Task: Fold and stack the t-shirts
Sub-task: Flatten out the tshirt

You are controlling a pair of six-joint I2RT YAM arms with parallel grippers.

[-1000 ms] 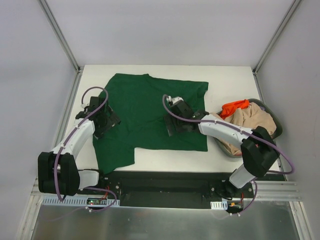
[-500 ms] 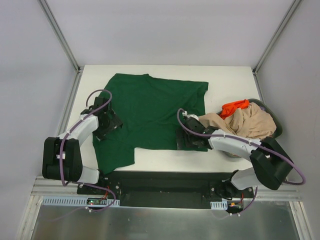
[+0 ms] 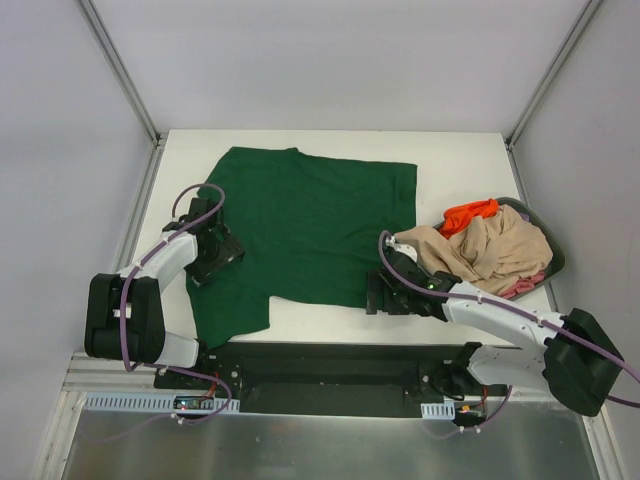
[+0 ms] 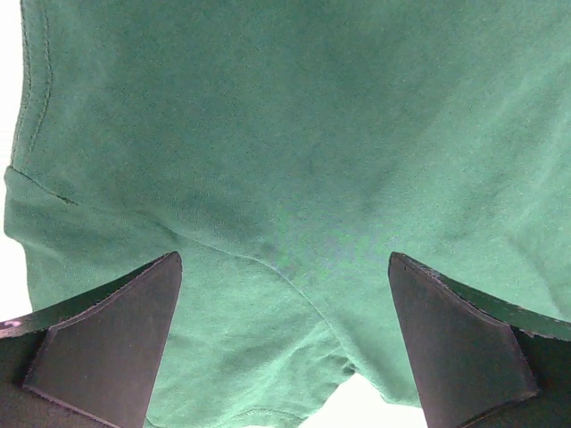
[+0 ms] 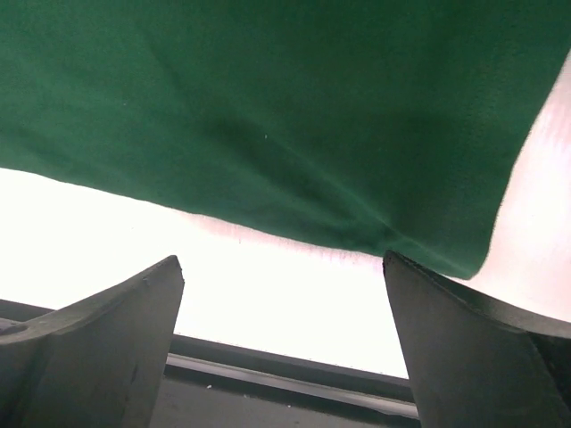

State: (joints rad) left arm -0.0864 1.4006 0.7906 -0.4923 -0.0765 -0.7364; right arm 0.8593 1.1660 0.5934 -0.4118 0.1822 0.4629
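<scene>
Both of my grippers are spread wide right now, nothing pinched in either 1. The green t-shirt point(image 3: 300, 225) is lying open and mostly flat on the white table point(image 3: 460, 160), a bit left of centre, with 1 flap of it running down toward the near edge on my left side.

My left gripper point(image 3: 212, 255) sits low over the shirt's left edge. From that wrist cam the 2 fingers frame green cloth with a seam and a soft crease running across it, and a sliver of table shows at the left and bottom. The jaws are far apart and the gap between them is open.

My right gripper point(image 3: 385, 292) is down at the shirt's near right corner. Its cam shows the hem and that corner just ahead of the fingers, then bare table, then the dark rail along the near edge.

The other shirts are heaped in the dark basket point(image 3: 553, 262) on the right: beige t-shirt point(image 3: 490, 250) on top, orange t-shirt point(image 3: 468, 213) poking out at the back, a bit of pink t-shirt point(image 3: 525, 285) at the front.
</scene>
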